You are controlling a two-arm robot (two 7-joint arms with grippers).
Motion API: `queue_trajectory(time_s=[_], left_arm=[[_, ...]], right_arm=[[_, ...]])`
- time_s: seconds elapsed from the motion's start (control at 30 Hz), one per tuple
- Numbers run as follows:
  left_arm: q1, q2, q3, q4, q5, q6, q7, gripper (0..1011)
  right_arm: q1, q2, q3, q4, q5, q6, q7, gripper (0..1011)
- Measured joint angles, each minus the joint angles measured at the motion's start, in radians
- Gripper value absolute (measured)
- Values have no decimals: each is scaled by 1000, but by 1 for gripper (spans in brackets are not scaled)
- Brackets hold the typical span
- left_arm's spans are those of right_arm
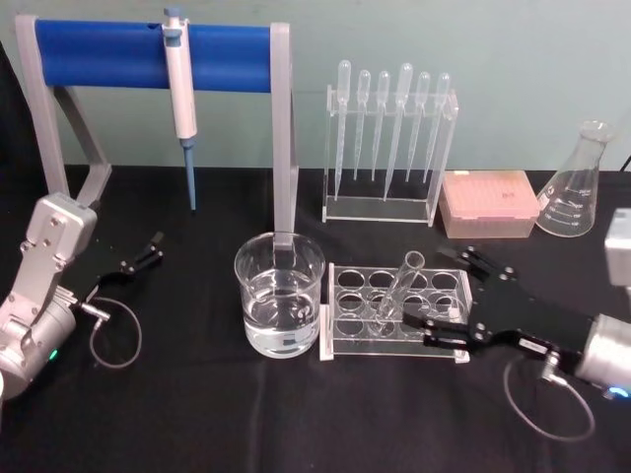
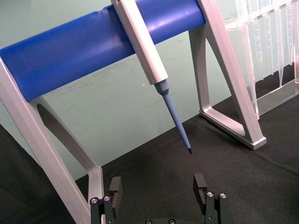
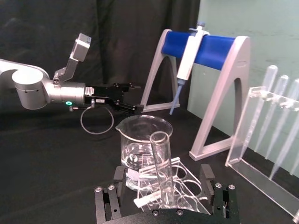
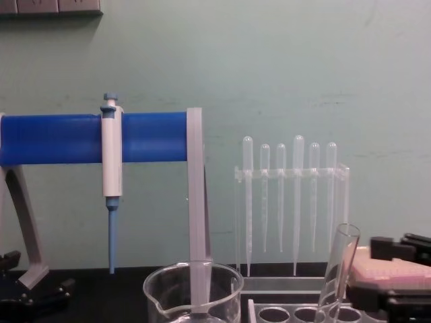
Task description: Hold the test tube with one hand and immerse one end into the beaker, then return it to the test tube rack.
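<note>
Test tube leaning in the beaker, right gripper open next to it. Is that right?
No. The head view shows the test tube leaning in the clear rack, beside the beaker, not in it. The right gripper is open next to it, as stated.

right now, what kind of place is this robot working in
Probably a lab bench: a micropipette hangs on a blue stand, plastic pipettes fill a clear rack, and a beaker of clear liquid sits beside the test tube.
</note>
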Motion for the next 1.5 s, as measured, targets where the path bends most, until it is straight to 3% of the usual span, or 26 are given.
queue_trajectory(time_s=[0.37, 0.8, 1.1, 1.5], left_arm=[[0, 0, 0, 0, 0, 0, 0, 1000], [0, 0, 0, 0, 0, 0, 0, 1000], [0, 0, 0, 0, 0, 0, 0, 1000], [0, 0, 0, 0, 0, 0, 0, 1000]], right_arm=[[82, -73, -46, 55, -23, 49, 13, 1000], [94, -87, -54, 65, -19, 63, 12, 983], [92, -86, -52, 63, -19, 60, 12, 760], [91, -85, -51, 62, -19, 59, 11, 369]])
